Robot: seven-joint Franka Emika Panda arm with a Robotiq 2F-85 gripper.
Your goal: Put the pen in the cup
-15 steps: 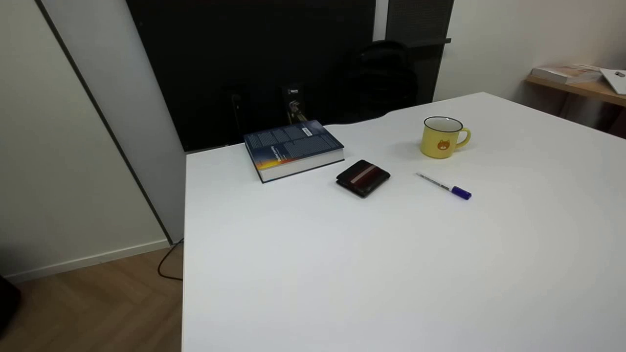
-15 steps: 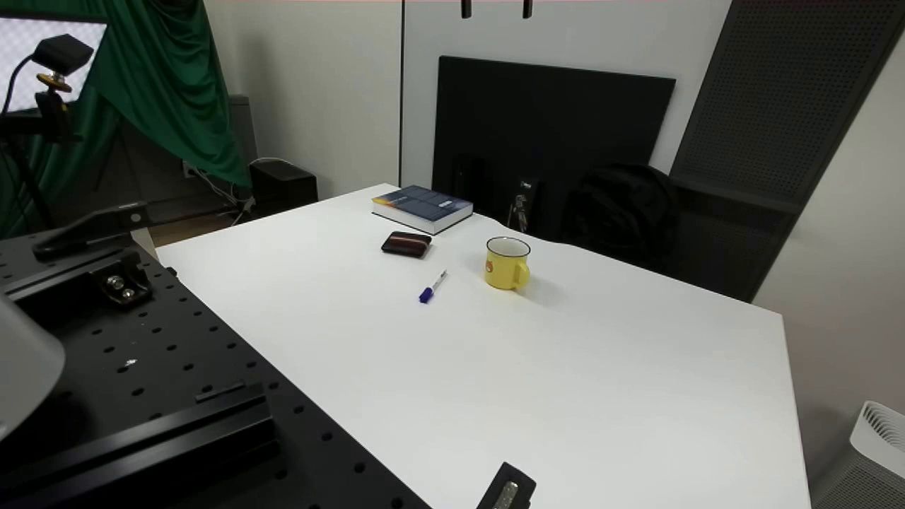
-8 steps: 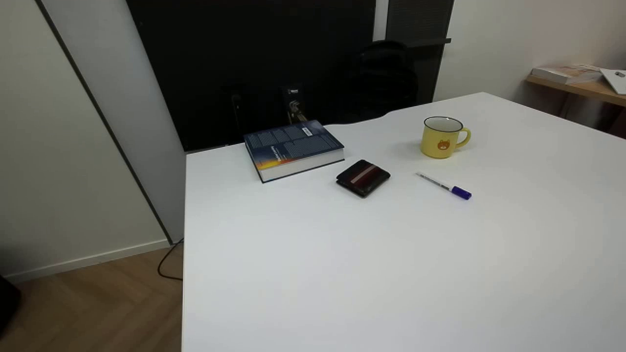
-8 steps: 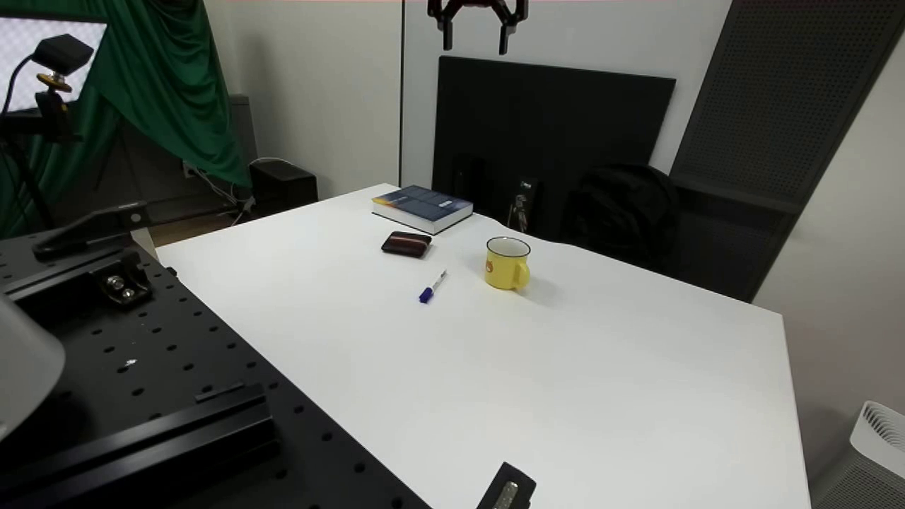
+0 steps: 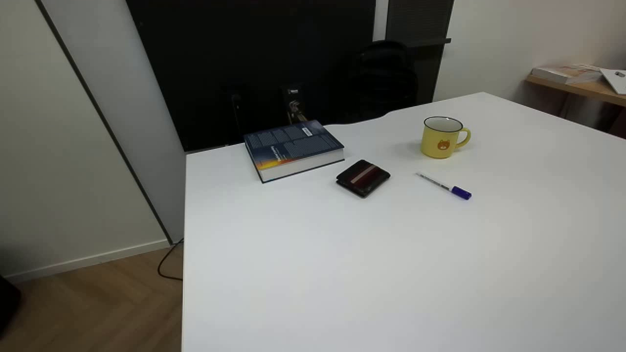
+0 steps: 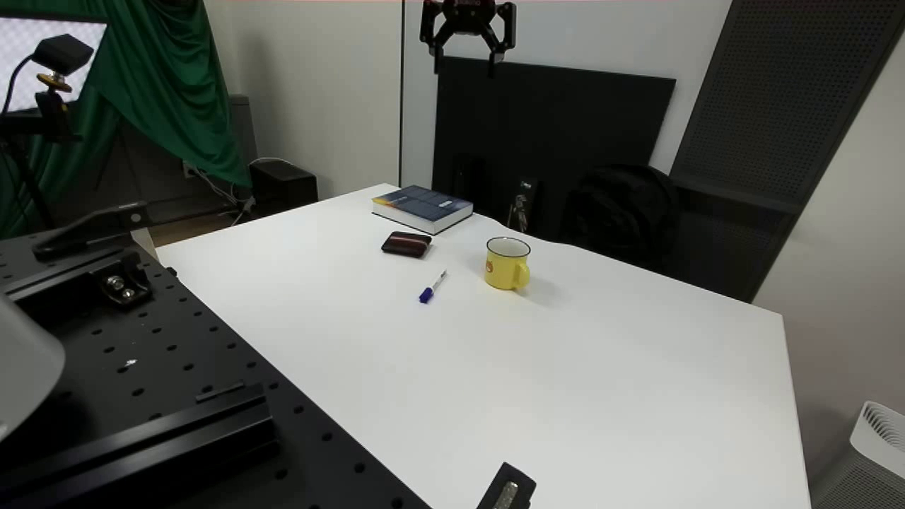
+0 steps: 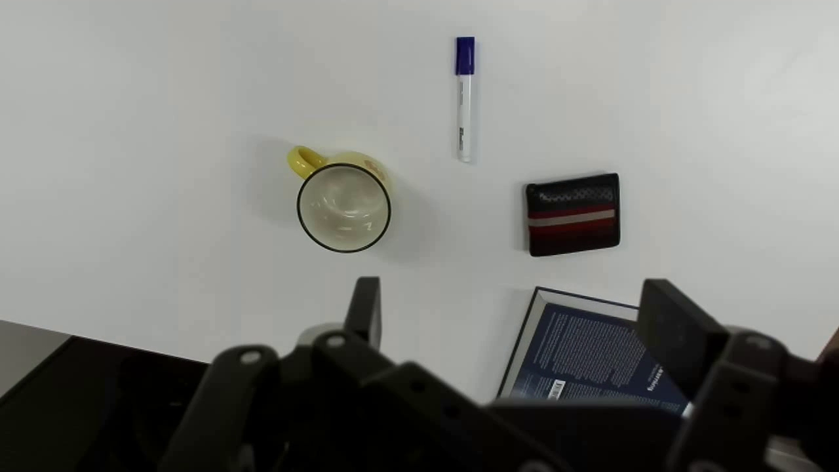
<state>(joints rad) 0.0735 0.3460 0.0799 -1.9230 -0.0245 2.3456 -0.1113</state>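
Though near pen (image 7: 465,99) and book (image 7: 583,347), wallet (image 7: 573,216) apart.

"What color is the gripper (image 6: 464,72)?"

"Black, pictured in an exterior view, its dark housing (image 6: 466,18) bearing a small reddish marking (image 6: 467,3) too fine to read."

"And up close?"

"The wrist view shows blocky, flat-faced fingers (image 7: 362,308) on charcoal linkages (image 7: 219,403), the joints capped by round, pale-gray pivot pins (image 7: 335,341)."

"Any other detail?"

"Two round, darker holes (image 7: 417,387) set in one angular linkage bar (image 7: 482,429)."
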